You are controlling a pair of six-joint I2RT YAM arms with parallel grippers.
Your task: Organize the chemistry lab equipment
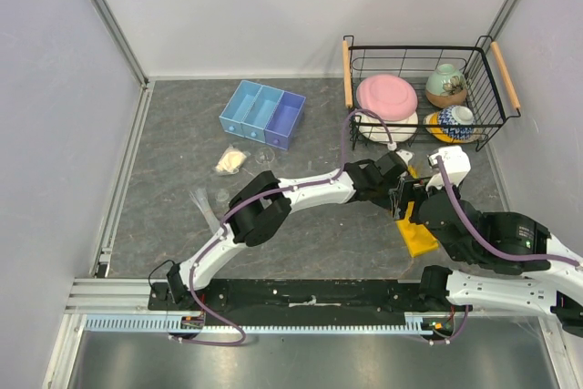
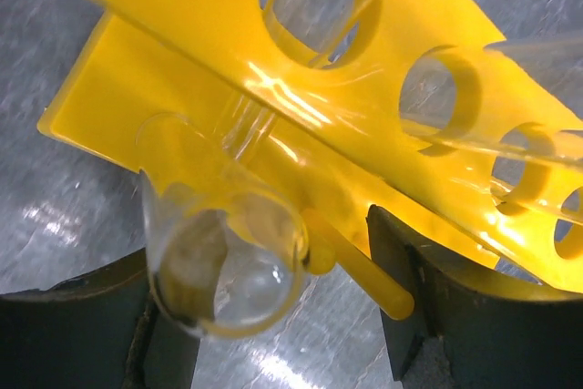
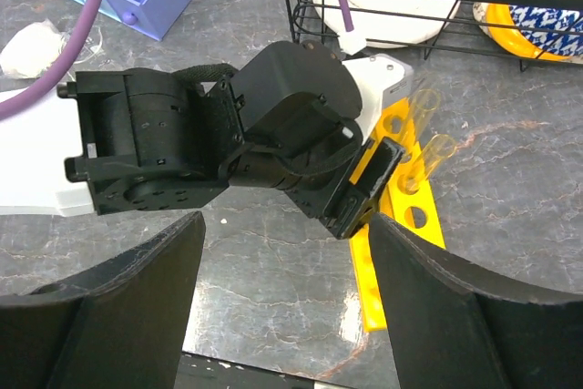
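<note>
left gripper (image 2: 264,316) reaches across the table to the yellow rack (image 1: 419,236), on the right side in front of the black wire basket (image 1: 414,45). its jaws stand apart. a clear test tube (image 2: 228,261) sits between them, its rim against one finger, with a gap to the other. the tube's open mouth faces the wrist camera, and its body runs away clear of the rack's holed top plate. the far end is in view.

from above, the rack's long axis runs from the basket toward the arm bases, slightly slanted. both arms cover its far end. in the right wrist view, two more tubes (image 3: 439,146) stick out of its holes, leaning toward the basket.

right gripper (image 3: 287,234) hovers well above the left one, fingers spread wide and holding nothing.

well to the left are the blue three-compartment tray (image 1: 262,114), lying at an angle, and a cream lump (image 1: 230,161) near it. faint clear glassware (image 1: 202,199) lies nearer the arm bases, too pale to make out. the basket holds a pink plate (image 1: 386,96) and ceramic bowls (image 1: 446,86).
</note>
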